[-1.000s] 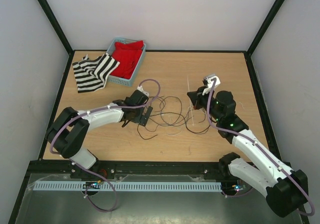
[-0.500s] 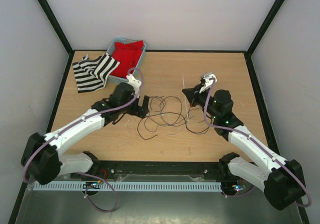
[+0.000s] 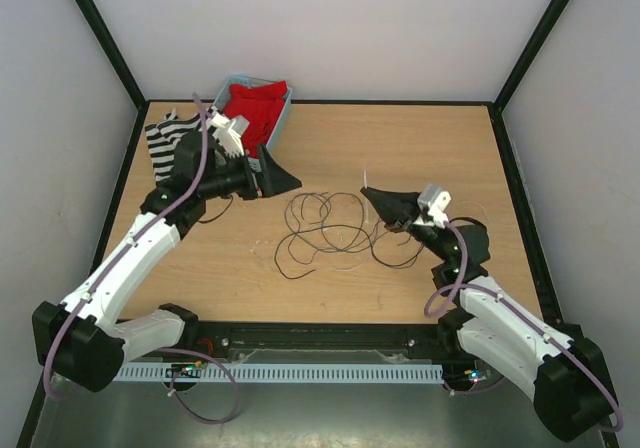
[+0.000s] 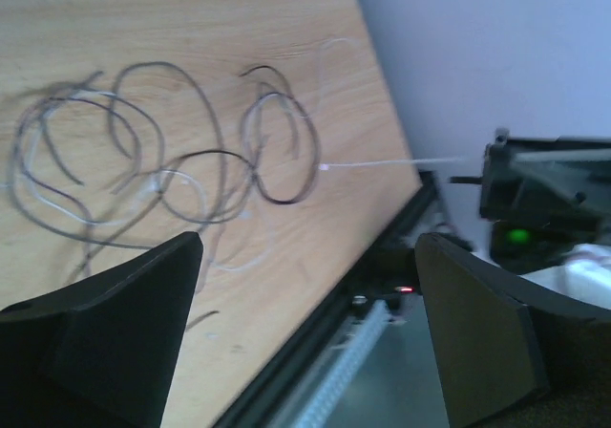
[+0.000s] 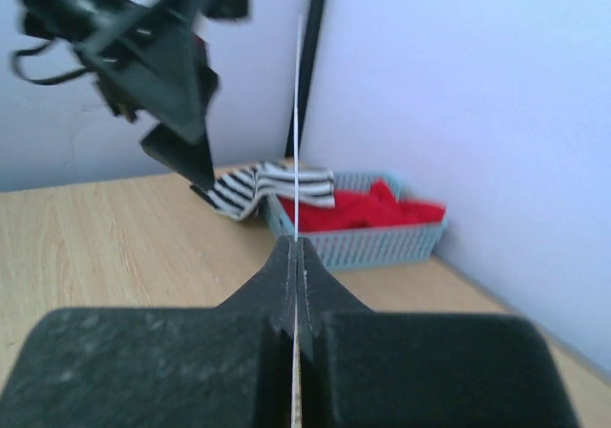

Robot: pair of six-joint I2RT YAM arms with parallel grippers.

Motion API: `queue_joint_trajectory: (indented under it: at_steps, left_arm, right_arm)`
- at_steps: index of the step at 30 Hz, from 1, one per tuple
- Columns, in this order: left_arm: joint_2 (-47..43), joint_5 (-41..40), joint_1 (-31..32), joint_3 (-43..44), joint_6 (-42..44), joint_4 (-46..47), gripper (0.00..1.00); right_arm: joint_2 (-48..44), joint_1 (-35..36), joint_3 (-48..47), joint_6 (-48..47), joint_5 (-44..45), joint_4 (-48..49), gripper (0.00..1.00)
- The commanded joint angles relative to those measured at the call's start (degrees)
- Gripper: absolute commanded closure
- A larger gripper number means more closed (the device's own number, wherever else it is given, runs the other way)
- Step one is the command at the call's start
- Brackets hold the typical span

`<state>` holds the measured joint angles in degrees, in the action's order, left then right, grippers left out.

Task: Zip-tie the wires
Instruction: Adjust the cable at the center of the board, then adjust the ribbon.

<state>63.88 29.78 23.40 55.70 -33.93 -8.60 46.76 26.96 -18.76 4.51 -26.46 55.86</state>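
Note:
The wires (image 3: pixel 325 228) lie in loose dark and pale loops on the middle of the table, also visible in the left wrist view (image 4: pixel 162 151). My left gripper (image 3: pixel 283 178) hangs open in the air above the table, left of the wires, with nothing between its fingers (image 4: pixel 105 342). My right gripper (image 3: pixel 368 195) is shut on the zip tie (image 5: pixel 297 141), a thin white strip sticking straight out past its tips (image 5: pixel 297 242). In the left wrist view the zip tie (image 4: pixel 372 164) points toward the wires from the right.
A blue basket (image 3: pixel 285 113) holding a red cloth (image 3: pixel 258 103) stands at the back left, with a black-and-white striped cloth (image 3: pixel 165 133) beside it. The right wrist view shows the basket (image 5: pixel 363 242) and my left gripper (image 5: pixel 181 94) ahead. Black frame rails border the table.
My left arm has lifted off the wires and swung back to the left toward the basket, still open. My right gripper has risen a little, still gripping the zip tie.

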Motion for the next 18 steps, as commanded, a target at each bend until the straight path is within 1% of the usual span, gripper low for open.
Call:
queue_joint_trajectory:
  at_steps: [1,3,5,8,10,12,18]
  left_arm:
    - [1.23,13.97,-3.69,2.11,-17.31,1.96,0.06]
    - [0.90,16.74,-4.53,1.09,-23.10,4.79,0.06]
    - [1.25,19.75,-5.38,-0.27,-30.07,8.11,0.06]
    - [3.11,23.77,-5.46,-2.07,-39.14,13.10,0.05]
    - [4.24,25.37,-5.40,-1.71,-41.41,14.68,0.05]
    - [4.70,25.40,-5.09,-0.56,-42.33,14.86,0.05]
    - [6.68,24.63,-1.76,0.94,-47.60,15.82,0.02]
  right_arm:
    - [-0.64,0.08,1.40,-5.73,-10.13,22.61,1.00]
    - [-0.73,0.70,0.33,-8.56,-12.97,22.65,1.00]
    - [-1.52,2.03,-0.77,-12.04,-14.41,20.57,1.00]
    - [-4.28,5.02,-1.66,-20.65,-13.44,13.14,1.00]
    - [-5.71,6.84,-2.29,-25.85,-12.41,8.81,1.00]
    - [-6.25,7.85,-3.11,-28.55,-12.86,5.93,1.00]
    - [-6.04,9.98,-3.41,-30.19,-13.90,5.95,1.00]
